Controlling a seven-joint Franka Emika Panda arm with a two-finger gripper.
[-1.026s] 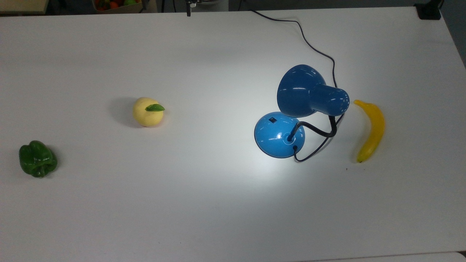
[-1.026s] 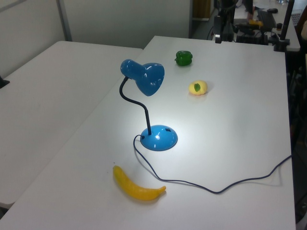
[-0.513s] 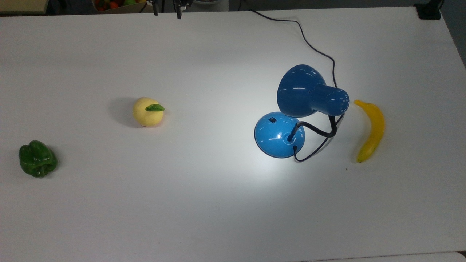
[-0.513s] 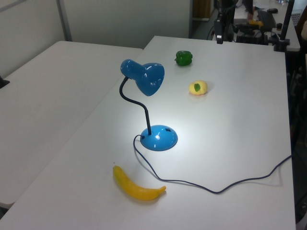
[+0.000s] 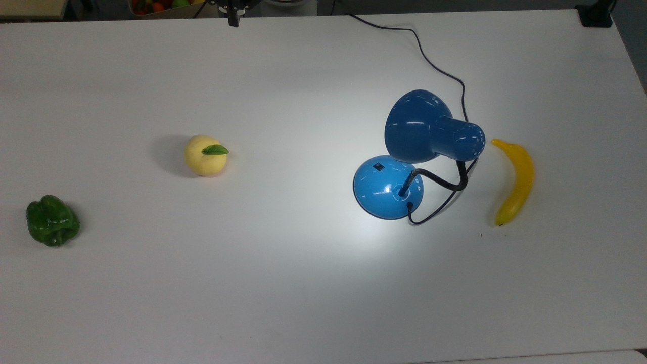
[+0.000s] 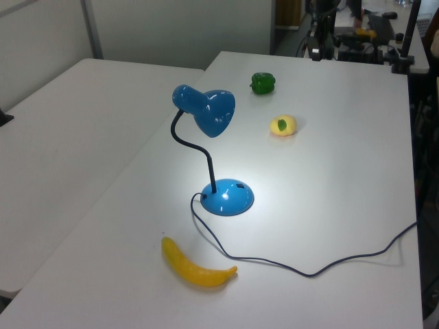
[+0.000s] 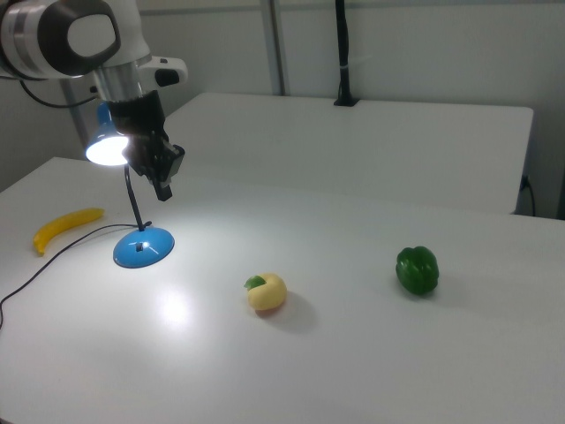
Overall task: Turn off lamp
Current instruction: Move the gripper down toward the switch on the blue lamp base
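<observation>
Top view: we see the lamp (image 5: 404, 167), lit, on the white bench (image 5: 283, 283), its shade hiding part of the base; the pincer (image 5: 233, 17) is cut off by the upper edge.
Left view: the lamp stands between banana (image 6: 195, 267) and peach (image 6: 282, 125).
Right view: the pincer is shut on nothing.

**White bench and what rests on it**

I see a white bench (image 5: 303, 283) carrying four things. I take the lamp (image 5: 388, 187) as landmark: its blue domed base sits on the surface in a bright pool of light, its black cord (image 5: 429, 63) trailing off across the bench. In the top view, a banana (image 5: 515, 182) lies near the lamp's right; a yellow fruit with a green leaf (image 5: 204, 155) lies well to its left, a green pepper (image 5: 52, 221) farther left.
</observation>
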